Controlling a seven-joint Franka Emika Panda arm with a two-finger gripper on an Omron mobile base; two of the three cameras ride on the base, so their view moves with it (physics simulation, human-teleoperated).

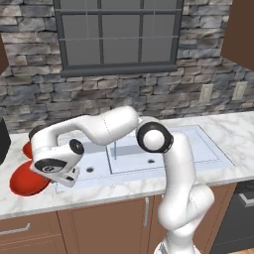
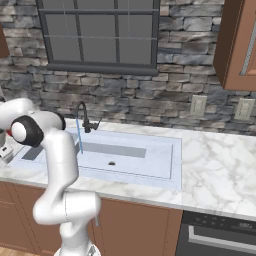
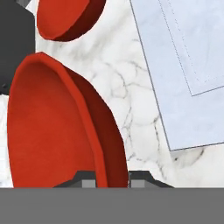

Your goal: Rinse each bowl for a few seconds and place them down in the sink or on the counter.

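Jaws clamped on the near bowl's (image 3: 52,131) rim, lower left of frame.
Second bowl (image 3: 70,17) upper left; sink (image 3: 183,65) at right; marble counter (image 3: 127,100) between.

2 bowls (image 1: 27,179), 1 on counter (image 1: 233,134) and 1 held above it, left of sink (image 1: 198,144)

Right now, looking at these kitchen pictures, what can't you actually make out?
- Far bowl: left base view, mostly behind the arm's hand; hand view, cut off by the top edge.
- Near bowl: hand view, the bottom edge cuts off its lower part.
- Gripper: hand view, just the fingertips straddling the near bowl's rim; the bottom band hides any contact.
- Sink: right base view, the arm covers its left basin.
- Faucet: its base is too small to read.
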